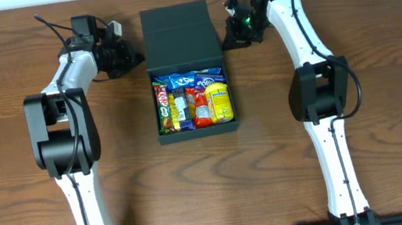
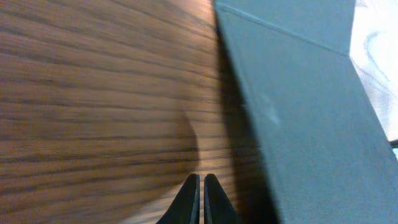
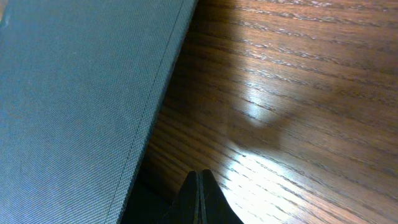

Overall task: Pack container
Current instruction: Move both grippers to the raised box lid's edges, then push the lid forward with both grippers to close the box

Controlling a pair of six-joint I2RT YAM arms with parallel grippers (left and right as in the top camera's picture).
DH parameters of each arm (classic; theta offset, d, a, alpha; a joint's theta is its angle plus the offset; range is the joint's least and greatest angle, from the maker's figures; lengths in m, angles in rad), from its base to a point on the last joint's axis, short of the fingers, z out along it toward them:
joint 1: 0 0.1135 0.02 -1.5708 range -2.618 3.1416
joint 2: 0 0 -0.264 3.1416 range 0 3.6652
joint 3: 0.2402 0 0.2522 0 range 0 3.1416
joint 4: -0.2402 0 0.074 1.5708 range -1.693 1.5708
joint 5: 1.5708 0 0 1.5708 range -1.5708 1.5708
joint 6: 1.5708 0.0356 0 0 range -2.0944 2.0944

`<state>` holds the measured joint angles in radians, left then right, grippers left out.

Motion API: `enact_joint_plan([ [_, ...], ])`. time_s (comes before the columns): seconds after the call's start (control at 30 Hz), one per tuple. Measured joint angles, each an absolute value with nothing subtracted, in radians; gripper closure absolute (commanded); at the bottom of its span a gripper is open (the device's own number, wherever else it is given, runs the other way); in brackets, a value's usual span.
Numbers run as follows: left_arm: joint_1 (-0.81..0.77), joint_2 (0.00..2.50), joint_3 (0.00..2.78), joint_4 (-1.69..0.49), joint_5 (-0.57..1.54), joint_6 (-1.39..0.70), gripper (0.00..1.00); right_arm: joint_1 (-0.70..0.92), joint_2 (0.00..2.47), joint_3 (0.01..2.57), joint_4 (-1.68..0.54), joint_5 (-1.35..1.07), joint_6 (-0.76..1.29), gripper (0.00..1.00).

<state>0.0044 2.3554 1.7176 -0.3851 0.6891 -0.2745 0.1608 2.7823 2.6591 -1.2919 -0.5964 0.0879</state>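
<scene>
**Container** (image 1: 198, 133). Dark teal-black cardboard box, roughly square. It stood at the middle of the worktop (image 1: 9, 92), between the two arms. It was open.

**Lid** (image 1: 180, 32). Hinged to the far wall of the container, thrown right back and lying flat on the worktop beyond it, inner face up. Laid out like this, it left the whole mouth of the box free for loading from above.

**Snack packets** (image 1: 193, 98). Several, in red, blue, orange and yellow wrappers, set side by side and filling the box from wall to wall. No packet lay loose on the worktop.

**Left gripper** (image 2: 202, 179). Clenched, its fingers pressed together with nothing between them. It was held low over the bare wood just beside the left edge of the lid. Whether it touched that edge could not be told.

**Right gripper** (image 3: 199, 175). Also clenched and empty. It was held low just beside the right edge of the lid, mirroring the other.

**Assessment.** The filling looked finished, and closing the lid was probably the step in hand. One gripper at each side edge suited an even lift. Fingers pinched to a thin wedge would slip more readily under a panel that offered no raised rim to grasp. An uneven lift could twist the hinge or drag the container across the worktop.
</scene>
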Motion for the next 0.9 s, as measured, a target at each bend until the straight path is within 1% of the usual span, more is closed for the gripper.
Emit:
enact_joint_plan([
  [0.3,-0.034,2.355,1.719,-0.366,0.707,-0.29,0.94,0.163,2.785,2.626,-1.264,-0.697,0.086,0.99],
  [0.6,-0.019,2.361,1.768,-0.371,0.801,-0.275,0.94,0.163,2.79,2.623,-1.275,-0.805,-0.014,0.99],
  [0.73,-0.015,2.364,1.837,-0.425,0.822,-0.234,0.94,0.16,2.789,2.623,-1.275,-0.84,-0.063,0.99],
  [0.9,-0.014,2.365,1.956,-0.58,0.833,-0.143,0.94,0.158,2.762,2.623,-1.275,-0.843,-0.104,0.99],
])
